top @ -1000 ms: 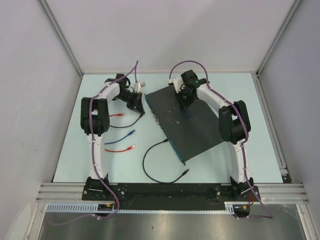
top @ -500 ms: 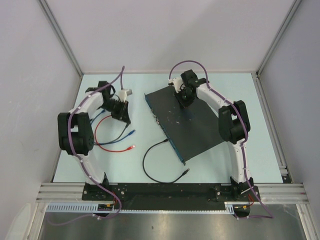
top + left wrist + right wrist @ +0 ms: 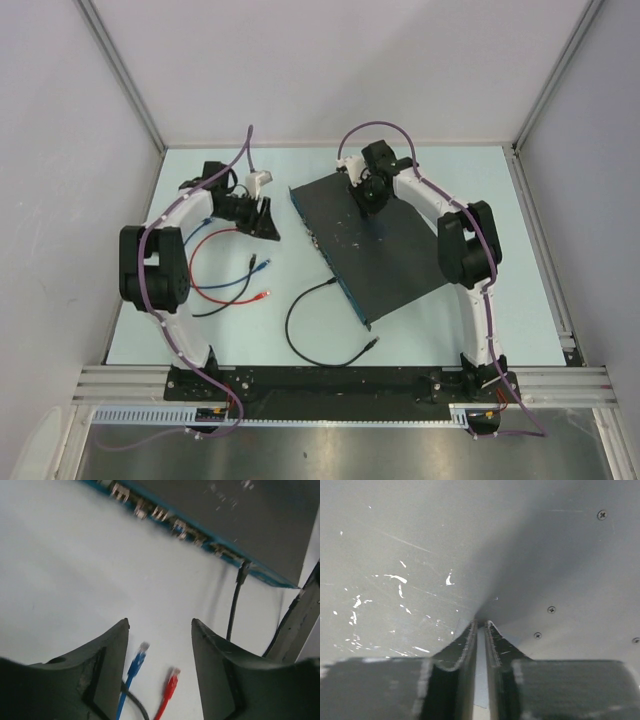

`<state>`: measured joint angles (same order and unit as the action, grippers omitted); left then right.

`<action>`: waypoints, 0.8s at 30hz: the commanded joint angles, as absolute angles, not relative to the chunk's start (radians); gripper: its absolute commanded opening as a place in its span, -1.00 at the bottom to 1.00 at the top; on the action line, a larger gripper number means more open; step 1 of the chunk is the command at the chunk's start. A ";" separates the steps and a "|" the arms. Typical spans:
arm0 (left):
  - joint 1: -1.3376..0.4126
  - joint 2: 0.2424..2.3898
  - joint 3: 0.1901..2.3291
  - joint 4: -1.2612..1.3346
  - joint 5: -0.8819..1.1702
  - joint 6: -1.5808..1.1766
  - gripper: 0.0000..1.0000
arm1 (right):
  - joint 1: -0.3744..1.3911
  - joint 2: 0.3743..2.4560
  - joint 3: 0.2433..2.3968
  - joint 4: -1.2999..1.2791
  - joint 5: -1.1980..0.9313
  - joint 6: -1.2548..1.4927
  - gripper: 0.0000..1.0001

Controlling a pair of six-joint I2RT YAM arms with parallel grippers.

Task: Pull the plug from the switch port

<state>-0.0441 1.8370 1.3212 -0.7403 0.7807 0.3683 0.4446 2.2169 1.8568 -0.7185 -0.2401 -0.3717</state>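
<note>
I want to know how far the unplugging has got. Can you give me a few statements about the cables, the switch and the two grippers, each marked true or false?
1. A black cable is plugged into a port on the switch. True.
2. The left gripper is holding the red cable. False: its fingers stand apart with nothing between them, and the red cable lies on the table.
3. The right gripper is down at the top of the switch, fingers close together. True.
4. The blue cable is plugged into the switch. False: its plug lies loose on the table beside the red one.
</note>
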 commanded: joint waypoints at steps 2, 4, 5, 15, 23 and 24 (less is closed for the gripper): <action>-0.133 1.789 1.296 -0.496 0.960 0.191 0.28 | 0.485 2.312 1.764 -0.660 -0.278 -0.403 -0.79; -0.173 1.773 1.250 -0.407 0.968 0.158 0.35 | 0.479 2.269 1.775 -0.655 -0.293 -0.384 -0.82; -0.189 1.766 1.233 -0.400 0.951 0.170 0.35 | 0.473 2.254 1.779 -0.658 -0.317 -0.379 -0.83; -0.251 1.758 1.040 -0.150 0.905 0.111 0.31 | 0.439 2.102 1.538 -0.689 -0.394 -0.330 -0.88; -0.253 1.933 1.193 -0.150 0.833 0.029 0.25 | 0.442 2.071 1.513 -0.672 -0.359 -0.334 -0.87; -0.253 1.940 1.206 -0.147 0.838 0.023 0.23 | 0.443 2.068 1.513 -0.670 -0.354 -0.339 -0.88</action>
